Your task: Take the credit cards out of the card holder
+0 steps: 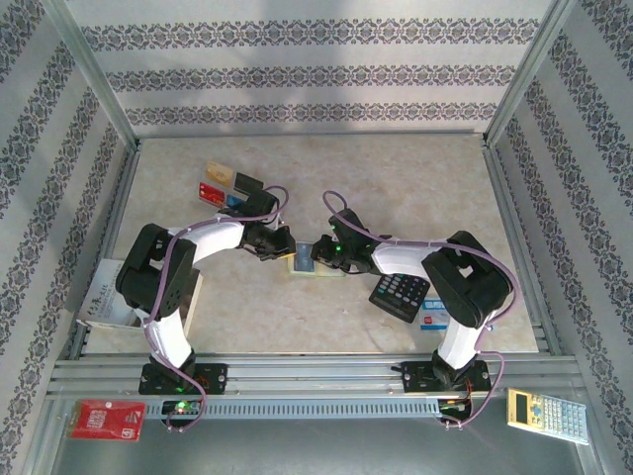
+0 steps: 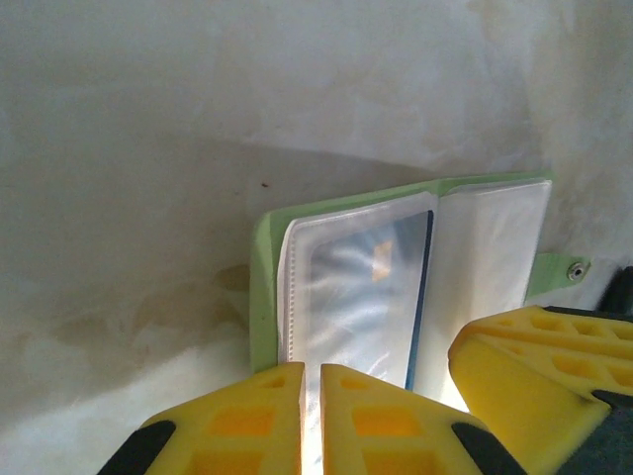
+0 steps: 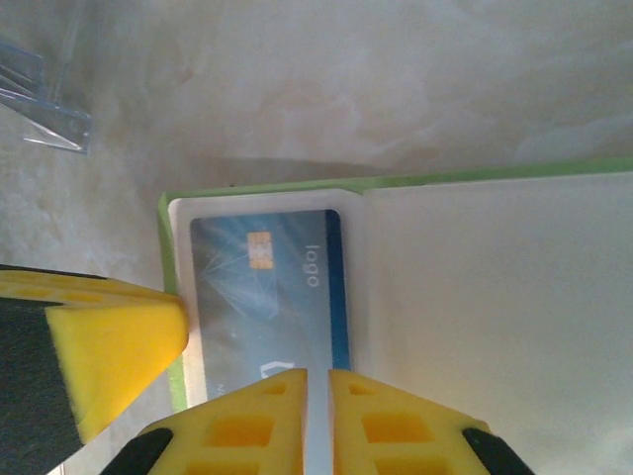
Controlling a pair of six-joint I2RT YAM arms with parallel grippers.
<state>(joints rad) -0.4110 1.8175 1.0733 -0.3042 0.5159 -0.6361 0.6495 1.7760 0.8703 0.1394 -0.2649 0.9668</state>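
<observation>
The lime-green card holder point(image 1: 300, 265) lies open on the table between both arms. In the left wrist view its green edge point(image 2: 260, 297) frames a clear sleeve with a blue-and-white credit card point(image 2: 368, 287) inside. My left gripper point(image 2: 311, 381) is nearly shut over the sleeve. In the right wrist view that blue card point(image 3: 267, 287), with a chip and "logo", lies on the holder's point(image 3: 396, 182) cream inner face. My right gripper point(image 3: 317, 384) is nearly shut over the card. Tan point(image 1: 219, 173), black point(image 1: 247, 182) and red point(image 1: 211, 192) cards lie at the back left.
A black calculator point(image 1: 400, 292) and a blue-and-white box point(image 1: 432, 315) sit under the right arm. A white booklet point(image 1: 107, 297) lies at the left edge. A red packet point(image 1: 107, 419) and a pale calculator point(image 1: 546, 414) rest in front of the rail. A clear plastic piece point(image 3: 40, 94) stands nearby.
</observation>
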